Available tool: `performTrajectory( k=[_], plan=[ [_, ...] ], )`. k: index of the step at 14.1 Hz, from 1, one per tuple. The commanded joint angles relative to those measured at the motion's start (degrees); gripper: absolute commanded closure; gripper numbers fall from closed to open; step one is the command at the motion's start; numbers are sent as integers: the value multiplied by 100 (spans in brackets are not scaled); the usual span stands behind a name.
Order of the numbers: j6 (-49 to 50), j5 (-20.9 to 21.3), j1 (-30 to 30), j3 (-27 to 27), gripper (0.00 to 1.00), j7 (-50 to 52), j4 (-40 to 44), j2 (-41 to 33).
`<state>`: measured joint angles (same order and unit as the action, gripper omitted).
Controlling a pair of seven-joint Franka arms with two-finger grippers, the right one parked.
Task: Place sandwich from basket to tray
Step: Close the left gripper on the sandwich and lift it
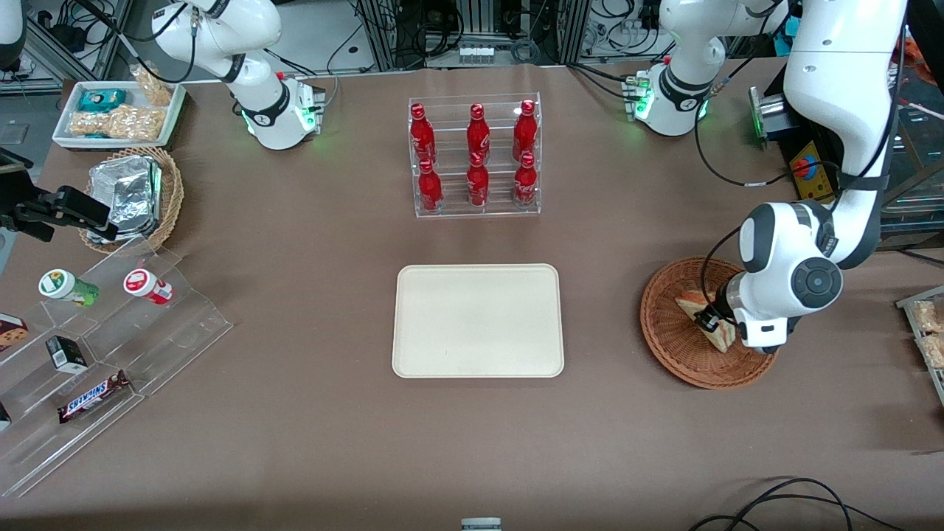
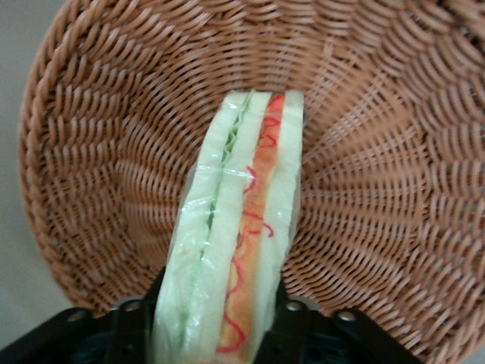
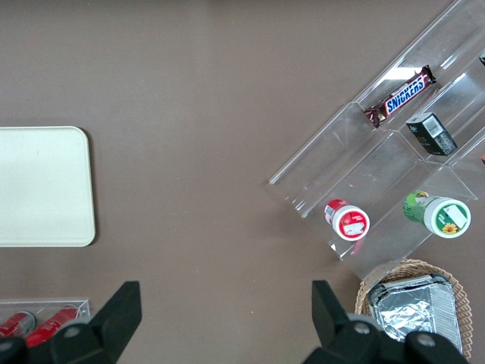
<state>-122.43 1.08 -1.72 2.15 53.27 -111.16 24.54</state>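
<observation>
one sandwich (image 2: 239, 227) sits in the reddish wicker basket (image 1: 667, 335) toward the working arm's end of the worktop, with the gripper (image 2: 220, 318) clamped on its bread faces, one finger on each side; the cream tray (image 1: 478, 321) lies bare and well apart; the judgement here is to lift straight up clear of the basket rim before carrying across, with a gentle squeeze so the soft bread keeps its shape; legible writing: "snickers" on a bar (image 1: 94, 397) in the clear stand.
</observation>
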Motion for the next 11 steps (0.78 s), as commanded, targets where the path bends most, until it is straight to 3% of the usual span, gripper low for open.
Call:
performTrajectory(
  k=[1,3,5,7,11],
  plan=[
    [1111,24,22,39,91,104,714,-64],
    [2062,15,-47,48,91,78,1436,-20],
    [2162,-19,-266,57,91,-122,1509,-46],
    [2136,-273,-609,118,96,-475,1535,-29],
    [1111,-530,-1145,714,91,-512,1544,260]
  ],
)
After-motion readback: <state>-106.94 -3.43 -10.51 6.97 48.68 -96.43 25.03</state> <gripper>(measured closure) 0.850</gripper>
